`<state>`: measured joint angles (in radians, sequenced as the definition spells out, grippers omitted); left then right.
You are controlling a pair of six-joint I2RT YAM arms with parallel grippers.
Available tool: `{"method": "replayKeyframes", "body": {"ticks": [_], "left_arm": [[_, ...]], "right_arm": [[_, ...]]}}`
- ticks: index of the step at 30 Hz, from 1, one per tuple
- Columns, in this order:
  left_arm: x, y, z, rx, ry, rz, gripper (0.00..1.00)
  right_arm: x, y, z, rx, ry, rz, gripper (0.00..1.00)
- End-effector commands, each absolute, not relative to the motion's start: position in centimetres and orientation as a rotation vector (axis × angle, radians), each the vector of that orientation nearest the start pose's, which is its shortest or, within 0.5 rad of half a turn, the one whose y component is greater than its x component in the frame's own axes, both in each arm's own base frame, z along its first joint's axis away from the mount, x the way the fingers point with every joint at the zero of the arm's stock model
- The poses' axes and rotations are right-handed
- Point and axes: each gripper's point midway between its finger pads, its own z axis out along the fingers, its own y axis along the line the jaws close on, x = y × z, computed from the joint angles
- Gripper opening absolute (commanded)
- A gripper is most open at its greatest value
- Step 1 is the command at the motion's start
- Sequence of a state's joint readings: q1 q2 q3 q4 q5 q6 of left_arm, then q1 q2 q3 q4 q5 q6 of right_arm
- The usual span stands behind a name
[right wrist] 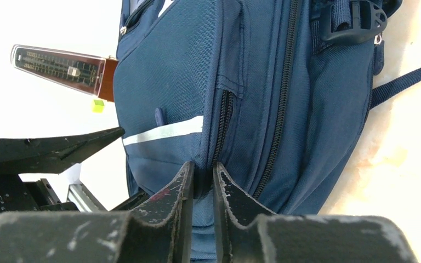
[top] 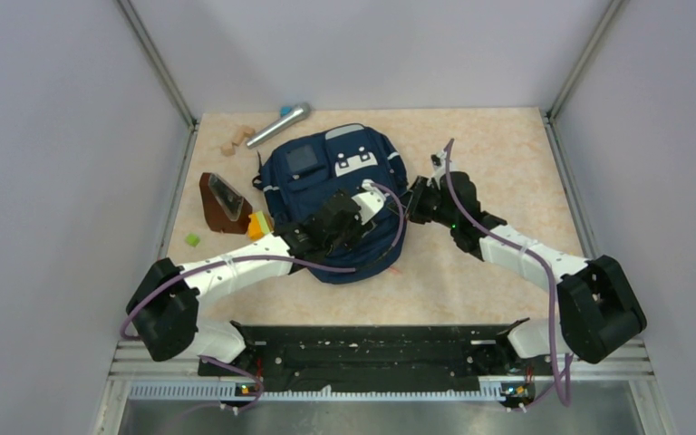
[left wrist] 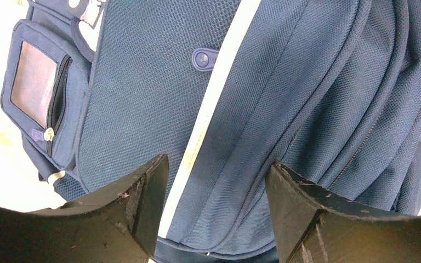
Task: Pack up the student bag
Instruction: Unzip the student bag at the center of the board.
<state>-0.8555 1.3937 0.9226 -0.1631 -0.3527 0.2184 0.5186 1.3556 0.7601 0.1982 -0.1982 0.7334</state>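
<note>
I count 1 student bag (top: 322,184), and everything else is placed from it. 2 arms reach to it, so 2 grippers: the left gripper (left wrist: 216,164) over the bag's front, the right gripper (right wrist: 203,167) at the bag's side. Past the bag's far left corner lie 1 silver cylinder (top: 278,125) and a cluster of wooden blocks (top: 236,140), 2 or 3, too small to tell. Left of the bag are 1 brown metronome (top: 222,201), 1 orange block (top: 257,224) just beside the bag, and 1 green cube (top: 192,240) farther out.

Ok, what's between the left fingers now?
The student bag's navy fabric and its pale stripe, in the left wrist view; the left fingers stand open.
</note>
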Motion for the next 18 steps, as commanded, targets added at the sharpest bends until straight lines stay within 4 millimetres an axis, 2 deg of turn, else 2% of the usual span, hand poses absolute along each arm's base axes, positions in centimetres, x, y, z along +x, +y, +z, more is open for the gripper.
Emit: {"method": "replayKeyframes", "body": {"ticks": [1,6,9,15,18], "left_arm": [[32.1,-24.5,17.3,0.87,1.893,0.045,0.69],[32.5,-24.1,17.9,0.832,1.878,0.071,0.59],[32.5,-24.3,18.1,0.832,1.866,0.056,0.53],[32.6,-24.6,17.6,0.843,1.876,0.046,0.39],[32.8,-24.6,17.0,0.834,1.888,0.065,0.36]], "right_arm": [[32.6,26.0,21.2,0.026,1.938,1.069,0.19],[32.6,25.4,21.3,0.031,1.93,1.04,0.37],[32.7,24.9,21.5,0.035,1.921,1.016,0.44],[32.5,24.3,21.2,0.03,1.917,0.983,0.51],[32.3,24.2,20.9,0.032,1.92,0.979,0.52]]}}
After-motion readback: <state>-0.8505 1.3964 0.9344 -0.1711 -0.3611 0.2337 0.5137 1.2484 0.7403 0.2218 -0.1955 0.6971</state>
